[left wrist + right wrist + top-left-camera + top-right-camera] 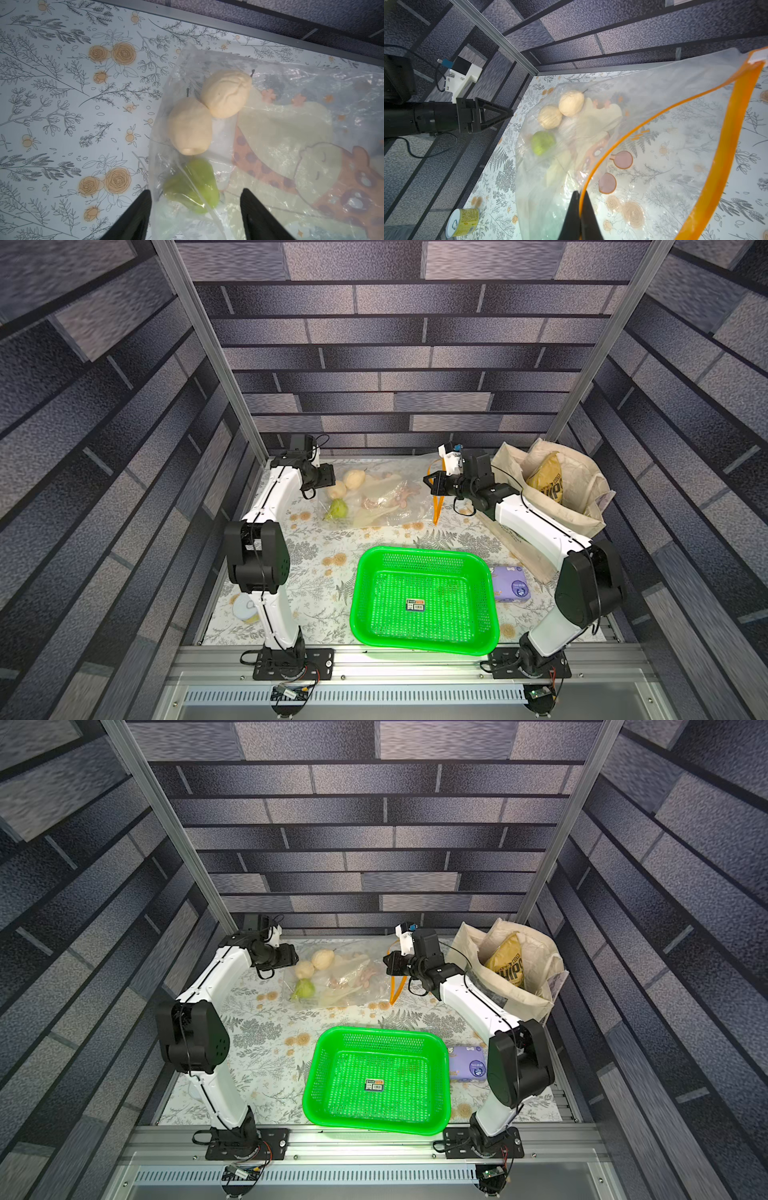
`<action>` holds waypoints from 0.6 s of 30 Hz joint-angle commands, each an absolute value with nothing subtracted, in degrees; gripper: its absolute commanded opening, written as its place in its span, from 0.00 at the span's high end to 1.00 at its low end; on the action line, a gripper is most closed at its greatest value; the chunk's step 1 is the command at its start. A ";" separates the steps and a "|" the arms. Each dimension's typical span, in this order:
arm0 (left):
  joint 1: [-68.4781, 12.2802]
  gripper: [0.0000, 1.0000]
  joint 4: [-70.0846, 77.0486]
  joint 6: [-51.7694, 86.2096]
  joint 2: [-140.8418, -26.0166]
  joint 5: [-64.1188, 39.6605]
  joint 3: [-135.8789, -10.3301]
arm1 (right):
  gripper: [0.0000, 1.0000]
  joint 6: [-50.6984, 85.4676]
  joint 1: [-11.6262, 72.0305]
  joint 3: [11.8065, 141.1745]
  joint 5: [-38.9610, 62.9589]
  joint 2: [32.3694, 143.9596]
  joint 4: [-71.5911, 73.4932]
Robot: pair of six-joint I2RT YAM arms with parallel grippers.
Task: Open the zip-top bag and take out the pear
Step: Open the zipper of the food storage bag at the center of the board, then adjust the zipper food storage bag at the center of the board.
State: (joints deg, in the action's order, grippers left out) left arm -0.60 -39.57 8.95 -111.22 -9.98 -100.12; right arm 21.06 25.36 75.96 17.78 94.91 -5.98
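In a top view, basket (415, 560) nearest, bag (386, 506) flat beyond it. Left wrist: left gripper (197, 189) gapes wide, aimed at the bagged pears (190, 128) (three, one green). Right wrist: right gripper (580, 193) pinches the bag's orange zip (726, 145), seemingly holding the mouth open.

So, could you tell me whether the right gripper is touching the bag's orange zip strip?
Touching. The right wrist view shows the right gripper with its jaws shut on the zip strip, the orange band pinched between them.
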 commanded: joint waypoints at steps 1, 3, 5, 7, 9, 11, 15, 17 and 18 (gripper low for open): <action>-0.42 0.29 -45.54 6.03 -115.91 -10.28 -105.15 | 0.99 19.59 25.54 74.71 17.12 95.36 -6.20; 0.42 0.29 -45.53 7.03 -117.75 -12.22 -105.81 | 0.99 19.42 25.53 74.63 17.05 95.61 -6.33; 1.33 0.29 -44.70 8.16 -118.84 -14.90 -105.53 | 0.99 19.32 25.56 74.64 16.99 95.97 -6.57; 2.30 0.30 -42.71 9.17 -119.13 -18.47 -104.12 | 0.99 19.24 25.57 74.48 16.80 96.37 -6.69; 2.80 0.31 -41.16 9.66 -119.17 -20.60 -102.57 | 0.99 19.29 25.53 74.38 16.82 96.67 -6.87; 2.99 0.32 -40.90 9.57 -119.42 -20.86 -101.88 | 0.99 19.51 25.53 74.33 16.82 96.88 -6.79; 3.43 0.41 -41.13 8.94 -120.64 -21.75 -101.18 | 0.99 19.65 25.50 74.35 16.89 97.03 -6.73; 3.52 0.48 -41.30 8.39 -121.22 -21.88 -100.88 | 0.99 19.59 25.49 74.61 16.89 97.11 -6.77; 3.60 0.54 -41.26 7.98 -121.43 -21.96 -100.66 | 0.99 19.60 25.52 74.78 16.95 97.20 -6.86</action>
